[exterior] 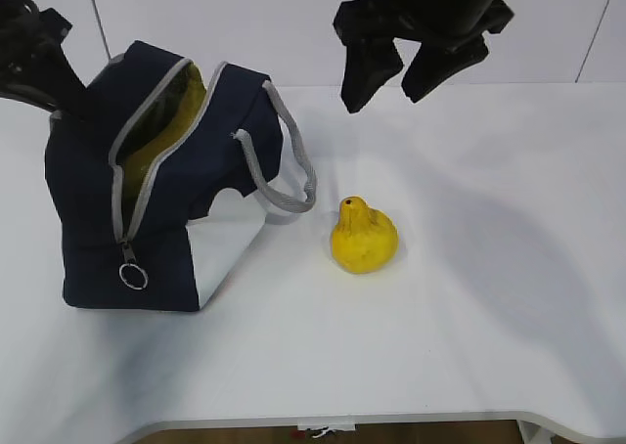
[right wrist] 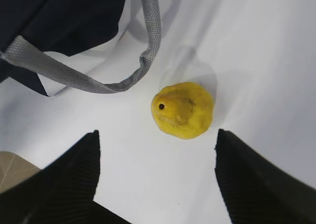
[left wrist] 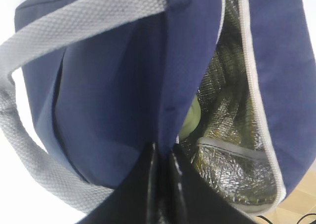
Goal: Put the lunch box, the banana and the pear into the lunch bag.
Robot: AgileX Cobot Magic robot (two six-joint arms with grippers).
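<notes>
Pear (exterior: pixel 364 237): squat yellow-orange fruit standing on the white desk (exterior: pixel 469 297), just right of the lunch bag (exterior: pixel 147 199) and close to the drooping grey handle (exterior: pixel 279 165), apparently apart from it. Its short neck points up and slightly back, so the long axis is near vertical; in the right wrist view the stem end (right wrist: pixel 161 106) faces the camera. The right gripper (exterior: pixel 396 77) hangs high above the desk, its fingers (right wrist: pixel 64 179) spread wide with nothing between them; the pear lies below and ahead of them, roughly centred in the gap. This arm is plainly the nearer one, so a downward reach over the fruit is the likely next move. The left gripper (left wrist: pixel 163 157), at the far side of the bag, has its fingers pressed together on the navy edge of the bag's mouth, holding it open. Inside, against the foil lining (left wrist: pixel 227 130), a pale green shape shows, probably the lunch box (left wrist: pixel 192 116); the yellow that shows in the opening in the exterior view is the shiny lining. No brand or writing is legible.
</notes>
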